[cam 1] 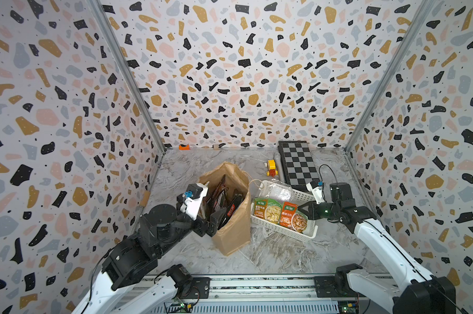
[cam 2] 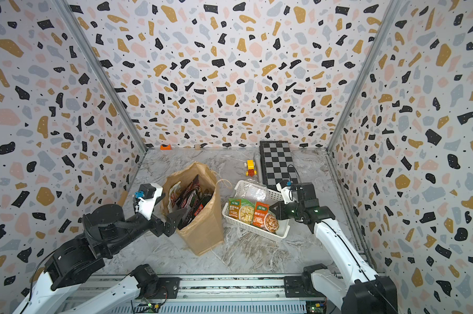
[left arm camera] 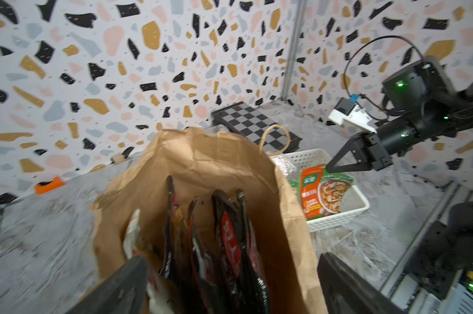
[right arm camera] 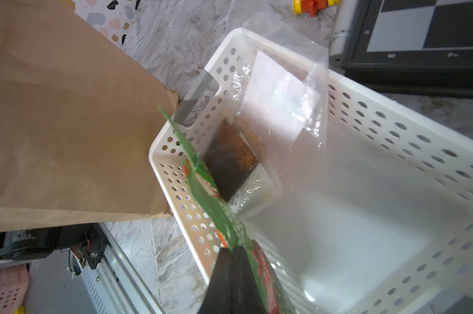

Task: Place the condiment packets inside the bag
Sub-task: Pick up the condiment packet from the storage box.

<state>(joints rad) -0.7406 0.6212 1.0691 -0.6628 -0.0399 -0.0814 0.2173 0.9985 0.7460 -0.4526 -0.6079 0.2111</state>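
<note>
The orange-and-green soup packet (cam 1: pixel 293 218) sits in the white perforated basket (cam 1: pixel 281 230), its edge clenched in the right gripper (right arm camera: pixel 231 252). To do this lift well, I judge it should rise clear of the basket wall. It should then swing toward 9 o'clock over the kraft paper bag (cam 1: pixel 232 231) and go in edge-first. The left gripper (cam 1: pixel 211 221) is spread wide at the bag's mouth, grasping nothing. The bag holds upright black-and-red packets (left arm camera: pixel 230 239). The basket also holds a green packet (cam 1: pixel 266 210) and a clear pouch (right arm camera: pixel 279 108). A chessboard (cam 1: pixel 298 163) lies at its 1 o'clock.
</note>
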